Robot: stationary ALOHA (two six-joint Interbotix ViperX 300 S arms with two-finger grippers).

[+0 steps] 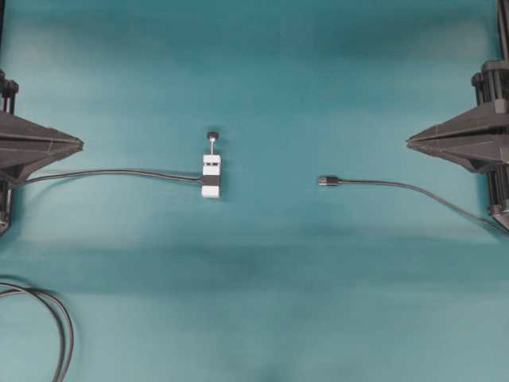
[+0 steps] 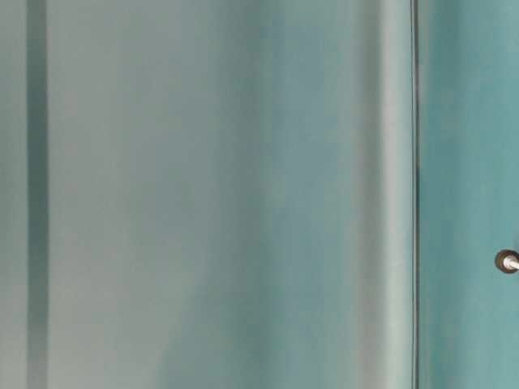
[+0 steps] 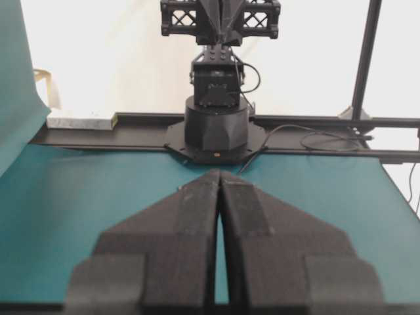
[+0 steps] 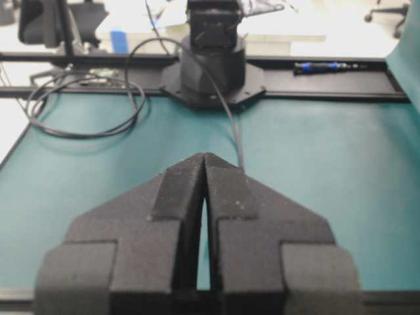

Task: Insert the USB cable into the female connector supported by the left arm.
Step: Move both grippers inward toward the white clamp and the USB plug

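Observation:
The female connector (image 1: 211, 175), a white block with a black socket and a pin topped by a round black knob, lies on the teal mat left of centre; its black tail runs left. In the table-level view only its knob (image 2: 508, 261) shows at the right edge. The USB cable (image 1: 398, 187) lies right of centre, with its dark plug (image 1: 327, 181) pointing left at the connector. My left gripper (image 1: 79, 144) is shut and empty at the left edge, tips together (image 3: 219, 173). My right gripper (image 1: 409, 143) is shut and empty at the right edge, tips meeting (image 4: 205, 157).
A thicker doubled black cable loop (image 1: 60, 326) lies at the front left corner. The opposite arm's base (image 3: 216, 128) and loose cables (image 4: 85, 108) stand beyond the mat's far edges. Bare mat separates each gripper from the connector and the plug.

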